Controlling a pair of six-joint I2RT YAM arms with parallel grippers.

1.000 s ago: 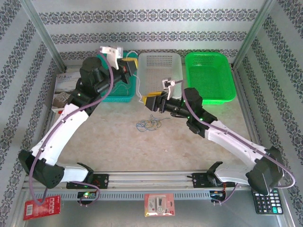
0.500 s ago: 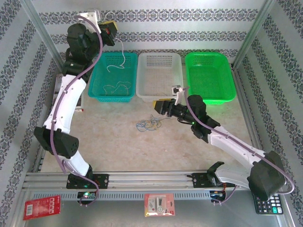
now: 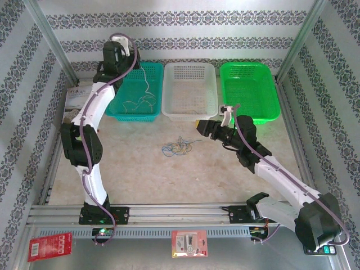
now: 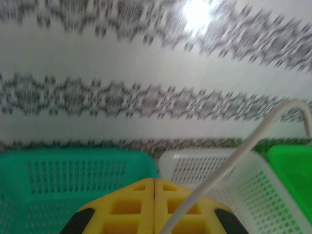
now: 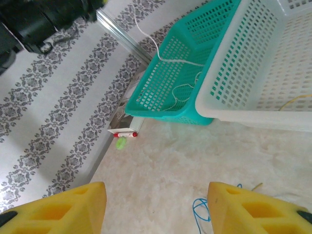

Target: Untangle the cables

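Patterned wallpaper backs a pale bench [image 3: 140, 174].

**Top view.** A teal basket [image 3: 135, 117] stands at 11 o'clock, a white basket [image 3: 188, 111] at 12 and a green basket [image 3: 250, 119] at 1. The white cable [image 3: 145, 84] hangs from the raised left arm into the teal basket, its long axis running from 12 to 6 o'clock. The tangle [image 3: 179, 147] of bluish and yellow cables lies mid-bench, at 8 o'clock of the right hand [image 3: 200, 125].

**Left wrist view.** The left hand [image 4: 154, 187] is pinched closed on the white cable, which rises toward 2 o'clock.

**Right wrist view.** The right hand's yellow fingers [image 5: 58, 209] are spread wide and hold nothing. A blue loop of the tangle lies at 5 o'clock.

The step appears to be depositing the cable. It is best lowered until slack before release, so that the tail falls inside the basket.
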